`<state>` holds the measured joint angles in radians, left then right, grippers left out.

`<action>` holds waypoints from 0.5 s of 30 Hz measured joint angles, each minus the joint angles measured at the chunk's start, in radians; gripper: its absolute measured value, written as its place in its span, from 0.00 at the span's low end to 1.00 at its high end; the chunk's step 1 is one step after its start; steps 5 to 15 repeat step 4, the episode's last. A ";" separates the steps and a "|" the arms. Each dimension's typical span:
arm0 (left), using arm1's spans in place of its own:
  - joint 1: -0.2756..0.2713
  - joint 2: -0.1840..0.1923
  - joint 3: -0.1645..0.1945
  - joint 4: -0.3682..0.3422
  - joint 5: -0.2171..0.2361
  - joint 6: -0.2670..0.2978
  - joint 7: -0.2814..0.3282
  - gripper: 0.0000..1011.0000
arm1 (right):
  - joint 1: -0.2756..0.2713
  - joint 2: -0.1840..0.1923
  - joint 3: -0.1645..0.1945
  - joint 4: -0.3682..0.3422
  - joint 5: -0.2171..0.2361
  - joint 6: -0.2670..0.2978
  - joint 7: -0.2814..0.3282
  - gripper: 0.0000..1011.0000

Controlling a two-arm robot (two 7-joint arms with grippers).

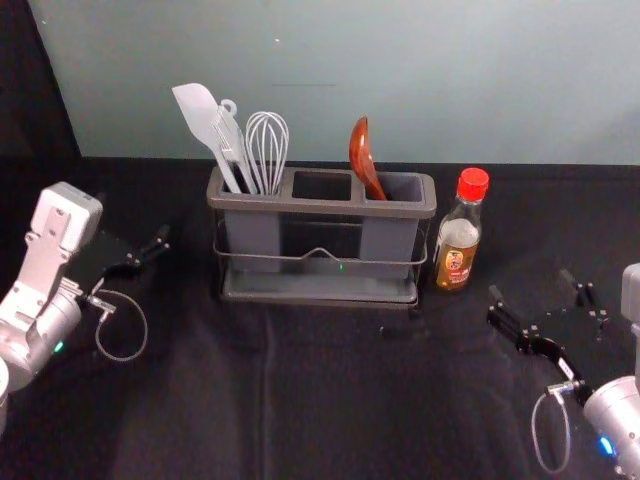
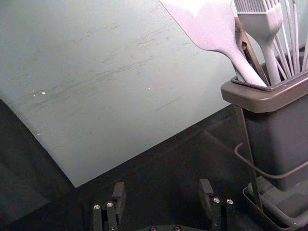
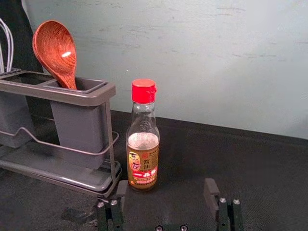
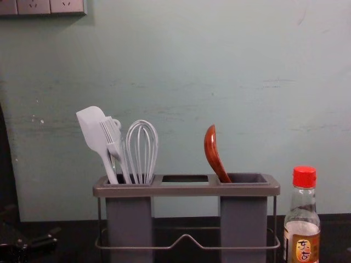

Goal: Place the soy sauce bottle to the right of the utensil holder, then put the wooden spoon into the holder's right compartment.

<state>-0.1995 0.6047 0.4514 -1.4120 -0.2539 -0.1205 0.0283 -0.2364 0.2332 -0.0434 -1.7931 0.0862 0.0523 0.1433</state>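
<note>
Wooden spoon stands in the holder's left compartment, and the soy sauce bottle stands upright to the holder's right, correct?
Not left: the head view shows the wooden spoon in the right compartment of the holder. The soy sauce bottle does stand upright to the holder's right.

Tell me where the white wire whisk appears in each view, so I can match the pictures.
Head view: the whisk, left of centre, in the left end of the gray utensil holder.
Left wrist view: its wires, beside the white brush, partly cut off.
Right wrist view: its loops, partly cut off, at the holder's end farthest from the red-capped glass bottle.
Chest view: its head, left of centre.
Shared landmark: the holder.
</note>
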 joint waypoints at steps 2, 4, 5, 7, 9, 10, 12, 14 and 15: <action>0.000 0.000 0.000 0.000 0.000 0.000 0.000 0.99 | 0.000 0.000 0.000 0.000 0.000 0.000 0.000 0.99; 0.000 0.000 0.000 0.000 0.000 0.000 0.000 0.99 | 0.000 0.000 0.000 0.000 0.000 0.000 0.000 0.99; 0.000 0.000 0.000 0.000 0.000 0.000 0.000 0.99 | 0.000 0.000 0.000 0.000 0.000 0.000 0.000 0.99; 0.000 0.000 0.000 0.000 0.000 0.000 0.000 0.99 | 0.000 0.000 0.000 0.000 0.000 0.000 0.000 0.99; 0.000 0.000 0.000 0.000 0.000 0.000 0.000 0.99 | 0.000 0.000 0.000 0.000 0.000 0.000 0.000 0.99; 0.000 0.000 0.000 0.000 0.000 0.000 0.000 0.99 | 0.000 0.000 0.000 0.000 0.000 0.000 0.000 0.99; 0.000 0.000 0.000 0.000 0.000 0.000 0.000 0.99 | 0.000 0.000 0.000 0.000 0.000 0.000 0.000 0.99; 0.000 0.000 0.000 0.000 0.000 0.000 0.000 0.99 | 0.000 0.000 0.000 0.000 0.000 0.000 0.000 0.99; 0.000 0.000 0.000 0.000 0.000 0.000 0.000 0.99 | 0.000 0.000 0.000 0.000 0.000 0.000 0.000 0.99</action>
